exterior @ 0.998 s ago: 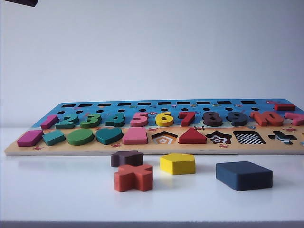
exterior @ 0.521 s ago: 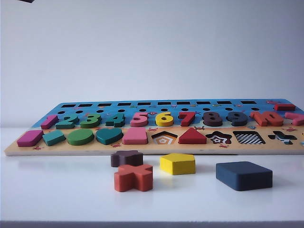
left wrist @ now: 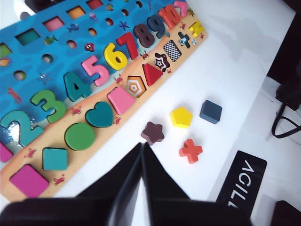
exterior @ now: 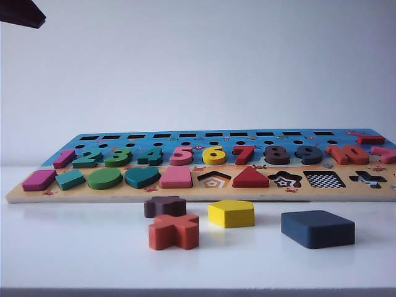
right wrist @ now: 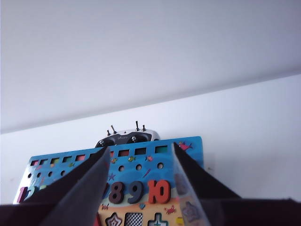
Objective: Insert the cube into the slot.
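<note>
The flat dark navy-blue square wooden cube with rounded corners [exterior: 318, 228] lay on the white table [exterior: 74, 247] at the lower right of the exterior view, in front of the long wooden puzzle board [exterior: 204, 162] and untouched. The square slot with a black-and-white checkerboard bottom [exterior: 324, 179] sat just behind it on the board's near row, between the star recess [exterior: 285, 180] and the cross recess [exterior: 367, 179].

The left gripper [left wrist: 142, 155] hung high over the table with its fingers pressed together. The right gripper [right wrist: 138, 188] faced the board's far end with its fingers spread, and nothing lay between them.

The step in hand looked like the approach to the cube, probably by the right gripper. To do it well, it should descend over the cube's middle and close on 2 opposite flat sides, not on the rounded corners.

The cube lay flat, broad face up. Being square, it had no real long axis; its edges sat slightly turned against the board's front edge, so a small twist seemed needed before lowering.
</note>
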`<state>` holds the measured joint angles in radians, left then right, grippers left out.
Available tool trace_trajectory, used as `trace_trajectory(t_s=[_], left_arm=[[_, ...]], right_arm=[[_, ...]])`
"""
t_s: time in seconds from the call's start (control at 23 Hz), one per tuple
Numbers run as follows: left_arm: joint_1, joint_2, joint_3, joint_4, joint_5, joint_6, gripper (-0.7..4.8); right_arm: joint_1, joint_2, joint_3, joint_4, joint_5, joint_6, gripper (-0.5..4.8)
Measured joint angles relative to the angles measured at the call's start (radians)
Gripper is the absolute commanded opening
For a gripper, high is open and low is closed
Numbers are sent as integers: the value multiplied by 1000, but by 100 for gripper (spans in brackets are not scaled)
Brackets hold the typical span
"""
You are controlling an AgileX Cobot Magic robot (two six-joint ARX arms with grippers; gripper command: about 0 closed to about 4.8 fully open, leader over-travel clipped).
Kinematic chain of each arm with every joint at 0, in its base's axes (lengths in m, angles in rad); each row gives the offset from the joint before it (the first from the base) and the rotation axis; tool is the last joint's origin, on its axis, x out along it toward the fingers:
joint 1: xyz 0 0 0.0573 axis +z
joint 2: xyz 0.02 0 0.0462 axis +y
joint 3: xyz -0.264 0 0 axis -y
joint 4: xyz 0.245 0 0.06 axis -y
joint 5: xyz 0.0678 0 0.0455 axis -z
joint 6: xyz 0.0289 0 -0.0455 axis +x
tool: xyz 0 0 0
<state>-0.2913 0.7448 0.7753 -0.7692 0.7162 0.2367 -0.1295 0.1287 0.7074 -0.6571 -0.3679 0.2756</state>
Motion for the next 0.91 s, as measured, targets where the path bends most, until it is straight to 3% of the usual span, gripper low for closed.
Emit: trace_trajectory(t_s=[0.26,0.48,0.65,0.91], left_arm=[[-1,-1,-2,2,0,2,10],[5,-3,-2,2,0,3,10],[5,-3,-2,2,-7,3,10],[5,-3,-2,2,-19,3,10]], right_arm=[[39,132,83,-159,-226,-13,245],[118,217,118,-255,-325,-33,252],[234,307,156,-421,-315,-79,252],[438,399,186,-491,-179,-71,252]])
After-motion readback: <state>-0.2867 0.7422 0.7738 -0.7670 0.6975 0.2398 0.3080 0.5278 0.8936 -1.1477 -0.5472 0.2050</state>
